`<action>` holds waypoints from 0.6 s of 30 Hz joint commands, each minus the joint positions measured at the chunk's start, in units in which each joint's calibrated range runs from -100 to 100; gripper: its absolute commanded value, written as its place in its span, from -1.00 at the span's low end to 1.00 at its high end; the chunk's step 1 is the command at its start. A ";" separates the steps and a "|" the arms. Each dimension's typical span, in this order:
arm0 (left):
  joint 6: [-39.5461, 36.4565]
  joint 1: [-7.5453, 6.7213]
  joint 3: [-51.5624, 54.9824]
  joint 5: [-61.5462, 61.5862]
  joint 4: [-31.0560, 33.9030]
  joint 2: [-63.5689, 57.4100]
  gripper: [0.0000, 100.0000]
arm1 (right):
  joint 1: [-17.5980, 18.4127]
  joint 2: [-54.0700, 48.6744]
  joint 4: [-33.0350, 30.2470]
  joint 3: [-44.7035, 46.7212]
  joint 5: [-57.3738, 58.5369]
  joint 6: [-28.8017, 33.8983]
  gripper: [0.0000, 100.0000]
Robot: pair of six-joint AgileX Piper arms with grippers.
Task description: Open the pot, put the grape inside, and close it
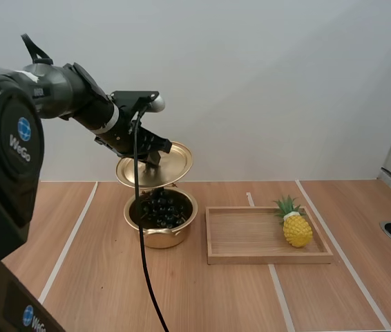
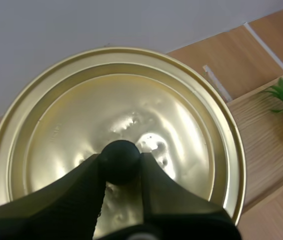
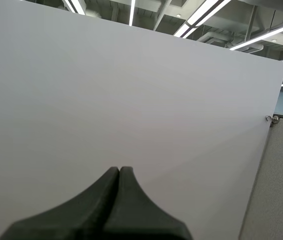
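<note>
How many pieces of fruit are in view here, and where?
2. The bunch of grapes lies inside the open pot; the pineapple stands at the right end of the wooden tray. Anything under the grapes would be hidden.

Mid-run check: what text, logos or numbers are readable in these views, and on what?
"WeGo": white letters under a round blue logo, on the black arm housing near the camera.
Lower on that housing, the lettering beside another blue logo is cut off: unreadable.
lid, pot, wooden tray, pineapple: no text.

The black left arm (image 1: 61, 91) has a white wrist band (image 1: 111, 121), blue WeGo logo (image 1: 24, 129) and black-fingered hand (image 1: 154, 156).
</note>
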 commanded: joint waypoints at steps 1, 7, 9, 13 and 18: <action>1.58 0.00 0.82 -2.71 -1.85 1.48 -1.00 | -0.27 -0.58 -0.42 -0.32 0.23 0.36 -1.00; 2.34 0.00 1.28 -2.71 -2.25 4.28 -1.00 | -0.27 -0.58 -0.42 -0.32 0.44 0.36 -1.00; 2.34 0.00 1.84 -3.42 -2.25 5.06 -1.00 | -0.27 -0.58 -0.42 -0.32 0.44 0.36 -1.00; 3.56 0.00 3.57 -4.83 -2.29 6.38 -1.00 | -0.27 -0.58 -0.42 -0.32 0.44 0.36 -1.00; 5.39 -0.49 6.69 -5.87 -2.29 7.28 -1.00 | -0.27 -0.58 -0.42 -0.32 0.44 0.36 -1.00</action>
